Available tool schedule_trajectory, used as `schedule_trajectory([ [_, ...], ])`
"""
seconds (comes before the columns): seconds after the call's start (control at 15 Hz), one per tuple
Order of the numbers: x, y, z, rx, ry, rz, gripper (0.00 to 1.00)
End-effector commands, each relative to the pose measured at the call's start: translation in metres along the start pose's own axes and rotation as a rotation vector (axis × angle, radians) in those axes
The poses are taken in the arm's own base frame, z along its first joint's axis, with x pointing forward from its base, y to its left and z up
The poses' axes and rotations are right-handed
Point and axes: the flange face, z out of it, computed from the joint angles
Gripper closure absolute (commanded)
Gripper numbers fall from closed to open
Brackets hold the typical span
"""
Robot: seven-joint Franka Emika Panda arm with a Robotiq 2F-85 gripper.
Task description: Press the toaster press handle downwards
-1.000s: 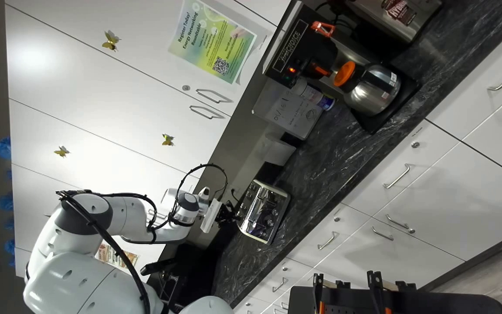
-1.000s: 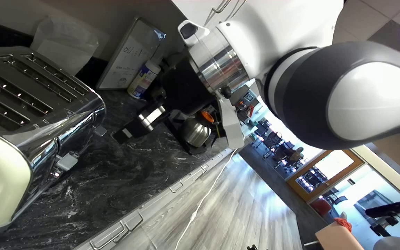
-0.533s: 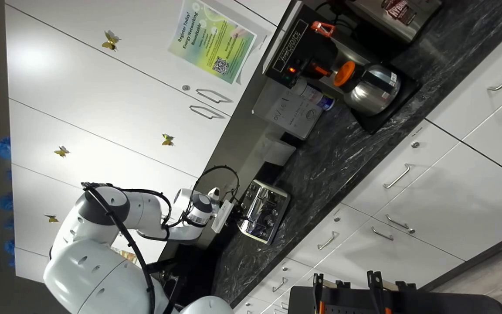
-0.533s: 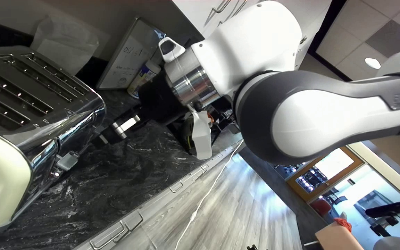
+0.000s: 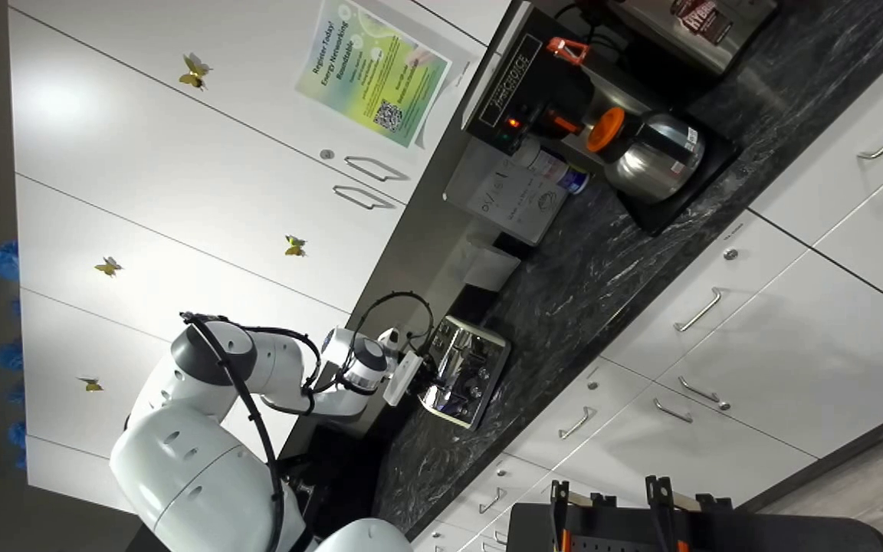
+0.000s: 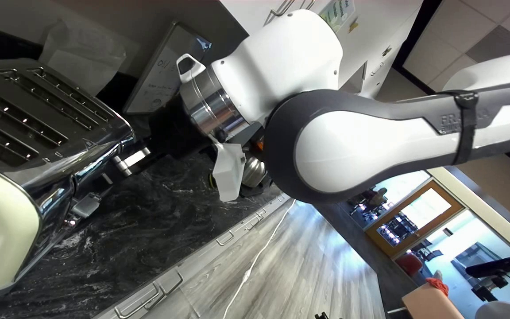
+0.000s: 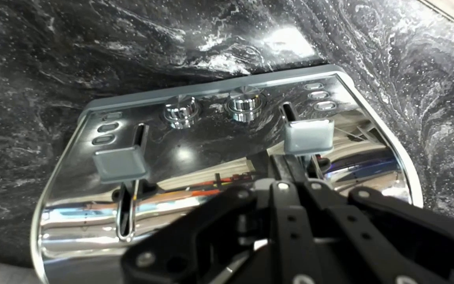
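The shiny silver toaster (image 5: 463,368) stands on the dark counter; its slotted dark top (image 6: 20,117) shows in an exterior view. Its end face fills the wrist view (image 7: 207,146), with two grey press handles: the right one (image 7: 309,136) and the left one (image 7: 120,163). An exterior view shows the nearer handle (image 6: 86,205); the farther one is hidden behind the gripper. My gripper (image 7: 286,161) is shut and empty, fingertips together right at the right handle's edge in the wrist view. In an exterior view the fingertips (image 6: 93,186) are just above the nearer handle. I cannot tell whether they touch.
Two round knobs (image 7: 244,100) sit between the handles. A whiteboard (image 6: 162,75), a coffee maker (image 5: 533,84) and a steel pot with an orange lid (image 5: 656,157) stand farther along the counter (image 5: 564,307). White cabinets (image 5: 181,192) hang above.
My gripper has moved along the toaster's end face, leftward in an exterior view, from beyond the farther handle to the nearer one. It stays shut. The toaster and the visible handle have not moved.
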Motion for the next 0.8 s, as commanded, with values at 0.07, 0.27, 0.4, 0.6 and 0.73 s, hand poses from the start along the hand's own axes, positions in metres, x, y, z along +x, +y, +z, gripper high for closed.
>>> schedule_trajectory([
  [0.07,0.012,-0.007,0.004,0.017,-0.013,0.06,1.0],
  [0.27,0.011,-0.017,0.001,0.031,-0.035,0.09,1.0],
  [0.4,0.011,-0.024,-0.003,0.031,-0.044,0.109,1.0],
  [0.6,0.011,-0.03,-0.004,0.022,-0.059,0.13,1.0],
  [0.73,0.011,-0.031,-0.002,0.017,-0.058,0.14,1.0],
])
